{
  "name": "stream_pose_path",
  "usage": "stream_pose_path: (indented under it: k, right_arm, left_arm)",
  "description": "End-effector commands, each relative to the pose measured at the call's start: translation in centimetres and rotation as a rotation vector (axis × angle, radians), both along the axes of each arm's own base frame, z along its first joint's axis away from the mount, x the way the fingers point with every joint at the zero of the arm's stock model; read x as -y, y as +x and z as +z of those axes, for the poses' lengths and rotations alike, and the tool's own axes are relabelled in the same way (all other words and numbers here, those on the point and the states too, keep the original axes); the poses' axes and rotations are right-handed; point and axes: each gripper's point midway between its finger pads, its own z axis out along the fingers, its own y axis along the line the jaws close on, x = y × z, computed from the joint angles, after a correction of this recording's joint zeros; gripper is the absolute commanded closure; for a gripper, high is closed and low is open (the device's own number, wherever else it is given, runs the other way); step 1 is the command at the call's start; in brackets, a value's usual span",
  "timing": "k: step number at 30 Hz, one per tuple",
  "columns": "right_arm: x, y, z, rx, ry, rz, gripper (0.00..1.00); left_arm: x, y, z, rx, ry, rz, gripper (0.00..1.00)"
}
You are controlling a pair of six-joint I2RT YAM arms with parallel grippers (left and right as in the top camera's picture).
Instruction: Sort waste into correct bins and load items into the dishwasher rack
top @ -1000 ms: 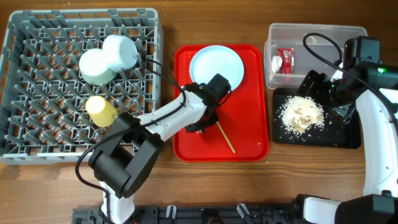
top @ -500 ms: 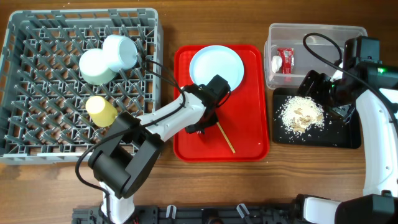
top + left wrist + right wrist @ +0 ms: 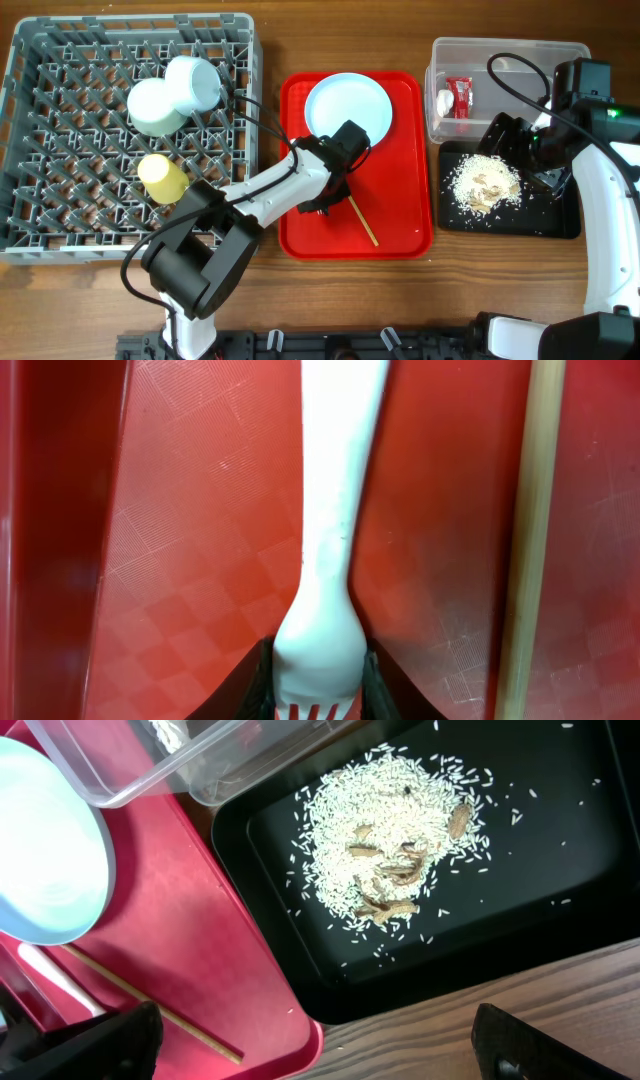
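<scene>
Where the left gripper (image 3: 319, 688) presses down onto the red serving tray (image 3: 170, 560), the white fork (image 3: 325, 550) lies flat between its dark fingers (image 3: 258, 682). The fingers are closed in on either side of the fork's broad end, touching it, and the handle runs straight out ahead of them. Just beside the fork, outside the right-hand finger, a wooden chopstick (image 3: 530, 540) lies on the same tray, roughly parallel to the handle and not touching it. From overhead, a pale blue plate (image 3: 347, 105) sits on the tray just beyond the fingers.

Well apart, across the table, the right gripper (image 3: 310, 1045) hangs with its fingers spread wide, holding nothing. Ahead of those fingers is the black tray (image 3: 560, 890) with off-white food scraps (image 3: 385, 840) heaped in it. Past that stands the clear tub (image 3: 510, 55), holding a red wrapper (image 3: 459, 97) and a white scrap (image 3: 443, 100). On the far side from both, the grey rack (image 3: 30, 150) carries a yellow cup (image 3: 162, 177).
</scene>
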Motion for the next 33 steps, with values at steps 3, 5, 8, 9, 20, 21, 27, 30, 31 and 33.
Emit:
stream_pose_path:
  k: [3, 5, 8, 9, 20, 21, 27, 30, 31, 33]
  right_arm:
    - [-0.1, -0.1, 0.9, 0.028, 0.001, 0.013, 0.00]
    - [-0.1, -0.1, 0.9, 0.028, 0.001, 0.013, 0.00]
    - [-0.1, -0.1, 0.9, 0.028, 0.001, 0.013, 0.00]
    - [-0.1, 0.0, 0.9, 0.029, 0.001, 0.013, 0.00]
    - [-0.1, 0.0, 0.9, 0.029, 0.001, 0.013, 0.00]
    - [-0.1, 0.0, 0.9, 0.029, 0.001, 0.013, 0.00]
    - [-0.1, -0.1, 0.9, 0.028, 0.002, 0.012, 0.00]
    - [-0.1, -0.1, 0.9, 0.028, 0.002, 0.013, 0.00]
    - [-0.1, -0.1, 0.9, 0.028, 0.002, 0.012, 0.00]
    - [-0.1, -0.1, 0.9, 0.028, 0.002, 0.013, 0.00]
  left_arm:
    - [-1.0, -0.2, -0.3, -0.002, 0.022, 0.004, 0.77]
    - [-1.1, 0.3, 0.7, 0.025, 0.012, -0.020, 0.77]
    - [-1.2, 1.2, 2.4, 0.063, -0.008, -0.076, 0.79]
    - [-1.3, 1.5, 3.0, 0.078, -0.014, -0.100, 0.79]
    - [-2.4, 3.2, 9.4, 0.231, -0.050, -0.295, 0.83]
    - [-2.4, 3.2, 9.5, 0.232, -0.052, -0.294, 0.73]
    - [-2.1, 2.3, 8.1, 0.174, -0.068, -0.230, 0.63]
    - [-1.9, 1.9, 6.5, 0.130, -0.060, -0.166, 0.60]
    - [-2.0, 1.8, 5.8, 0.113, -0.054, -0.144, 0.60]
    - [-1.9, 1.8, 4.4, 0.089, -0.040, -0.131, 0.57]
